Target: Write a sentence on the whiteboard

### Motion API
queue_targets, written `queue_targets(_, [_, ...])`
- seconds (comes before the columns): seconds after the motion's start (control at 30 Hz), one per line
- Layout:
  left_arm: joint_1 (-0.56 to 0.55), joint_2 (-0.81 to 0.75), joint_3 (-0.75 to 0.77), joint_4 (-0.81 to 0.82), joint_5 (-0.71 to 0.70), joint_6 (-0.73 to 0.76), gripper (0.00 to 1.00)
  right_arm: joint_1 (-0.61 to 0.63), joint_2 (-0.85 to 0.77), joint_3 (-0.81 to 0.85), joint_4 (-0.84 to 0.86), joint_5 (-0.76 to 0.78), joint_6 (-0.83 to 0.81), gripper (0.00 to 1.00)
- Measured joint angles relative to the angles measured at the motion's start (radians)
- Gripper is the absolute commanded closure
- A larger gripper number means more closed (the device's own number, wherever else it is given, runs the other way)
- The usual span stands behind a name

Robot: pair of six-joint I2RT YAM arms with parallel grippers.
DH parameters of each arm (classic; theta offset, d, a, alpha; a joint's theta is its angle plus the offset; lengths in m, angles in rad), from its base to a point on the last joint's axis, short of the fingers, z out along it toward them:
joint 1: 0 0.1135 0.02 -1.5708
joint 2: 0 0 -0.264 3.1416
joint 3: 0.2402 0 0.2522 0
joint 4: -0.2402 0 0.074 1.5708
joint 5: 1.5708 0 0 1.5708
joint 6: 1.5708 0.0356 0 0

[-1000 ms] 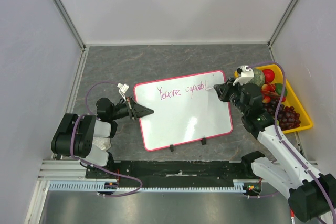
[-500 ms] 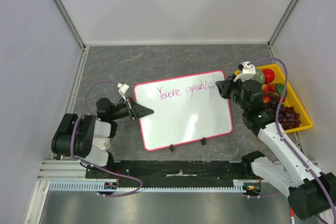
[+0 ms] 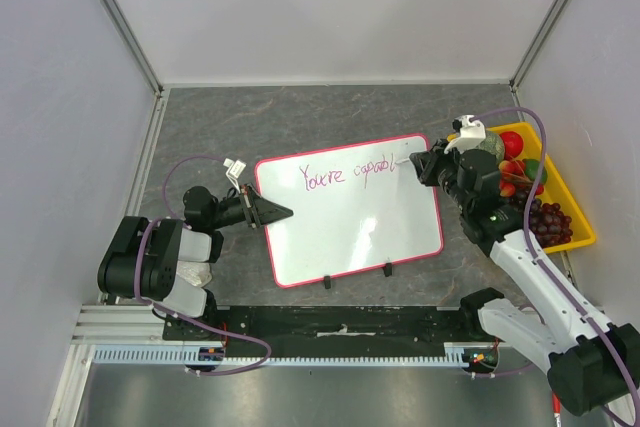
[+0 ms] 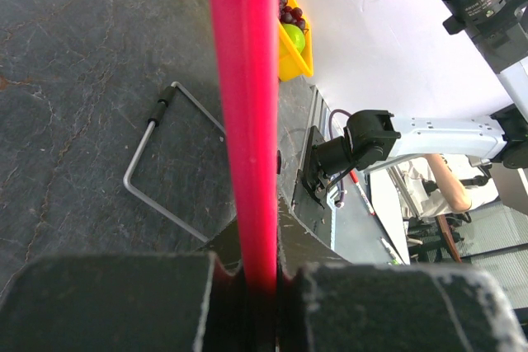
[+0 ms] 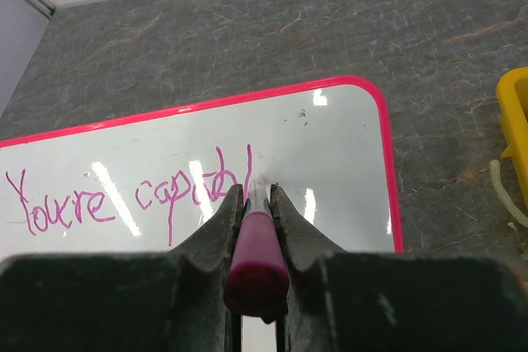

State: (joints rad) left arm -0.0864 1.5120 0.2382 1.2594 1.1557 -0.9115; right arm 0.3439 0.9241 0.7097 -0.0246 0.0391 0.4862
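Since a second ago the right gripper (image 3: 422, 164) has slid a little toward the top of the frame; the left arm has not stirred.

In the top view the right arm reaches up from the lower right with its elbow bent. It ends at the upper right corner of the whiteboard (image 3: 350, 232), which lies at the centre of the grey table (image 3: 300, 117). The left arm is folded low at the left, and the left gripper (image 3: 282, 213) points right and meets the board's left edge. The sentence (image 3: 345, 175) runs along the top of the board in purple — it reads "You're capabl". The bin at the right holds dark grapes (image 3: 545, 219), a red fruit (image 3: 512, 142) and other pieces I cannot name.

In the left wrist view the jaws are closed on the pink edge of the whiteboard (image 4: 243, 105), which rises straight up the middle of the frame. A bent wire stand (image 4: 157, 166) shows against the table at the left. The bin sits at the top of the frame with a green fruit (image 4: 293, 37) in it.

In the right wrist view the jaws are pinched on a marker (image 5: 256, 265) with a magenta body. Its tip touches the white surface just right of the last upstroke — near the board's upper right corner.
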Motion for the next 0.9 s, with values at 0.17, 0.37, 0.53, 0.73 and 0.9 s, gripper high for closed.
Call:
queue_targets(0.17, [0.000, 0.000, 0.000, 0.000, 0.000, 0.000, 0.98, 0.000, 0.001, -0.002, 0.001, 0.003, -0.003, 1.00])
queue_targets(0.37, [0.000, 0.000, 0.000, 0.000, 0.000, 0.000, 0.98, 0.000, 0.001, -0.009, 0.002, 0.011, -0.008, 1.00])
queue_targets(0.53, [0.000, 0.000, 0.000, 0.000, 0.000, 0.000, 0.98, -0.001, 0.001, -0.009, 0.002, 0.024, -0.008, 1.00])
queue_targets(0.73, [0.000, 0.000, 0.000, 0.000, 0.000, 0.000, 0.98, -0.005, 0.001, -0.009, 0.002, 0.045, -0.011, 1.00])
queue_targets(0.9, [0.000, 0.000, 0.000, -0.001, 0.000, -0.001, 0.98, -0.012, 0.008, -0.009, 0.008, 0.053, -0.011, 1.00])
